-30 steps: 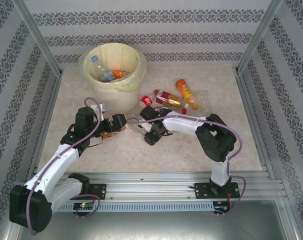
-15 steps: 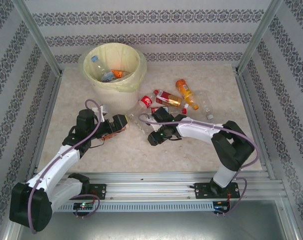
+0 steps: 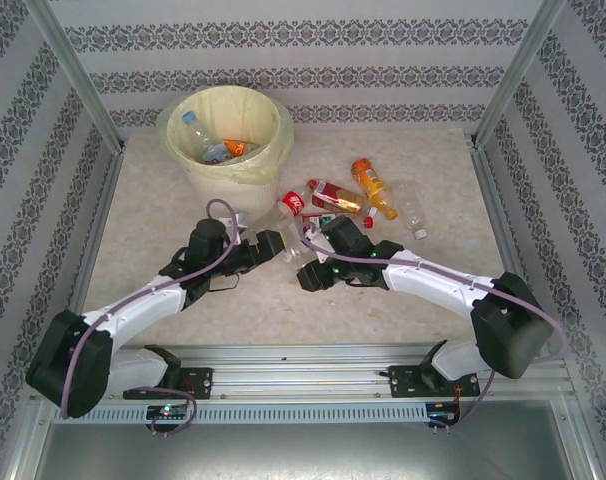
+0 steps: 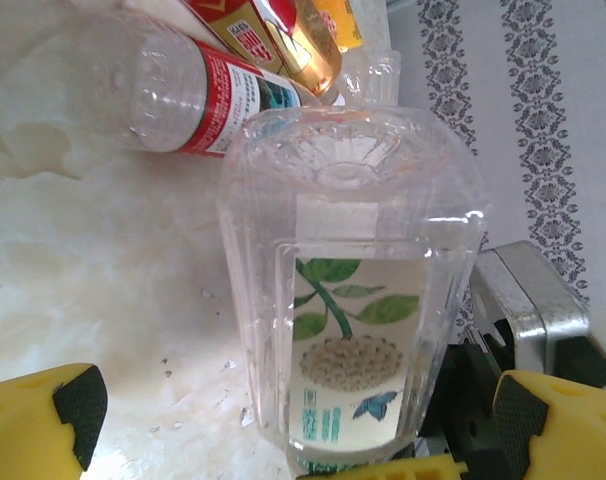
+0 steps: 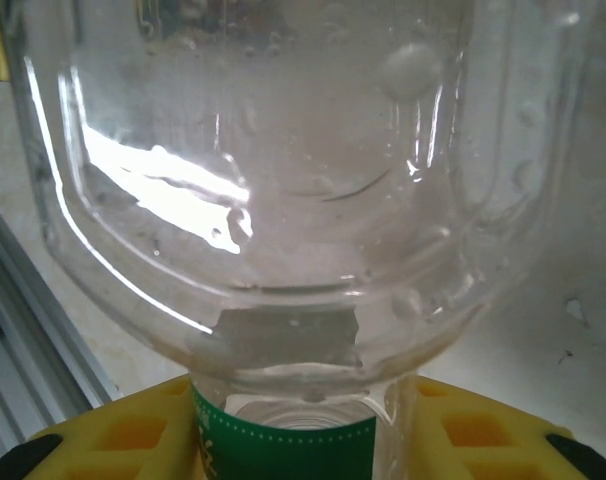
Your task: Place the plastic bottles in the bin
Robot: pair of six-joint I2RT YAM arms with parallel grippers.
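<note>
Right gripper clamped on the neck of a clear leaf-labelled bottle, left gripper spread wide around its base, lined bin at the far left of the table, well apart from the bottle.

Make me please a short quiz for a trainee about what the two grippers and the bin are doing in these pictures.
1. True or false: the left gripper is shut on the leaf-label bottle.
2. Which gripper holds that bottle at its neck? A: the left. B: the right gripper. C: neither.
3. Fill in: the bag lining the bin is pale ____.

Key: 1 false, its jaws stand open on either side of the bottle; 2 B; 3 yellow.
</note>
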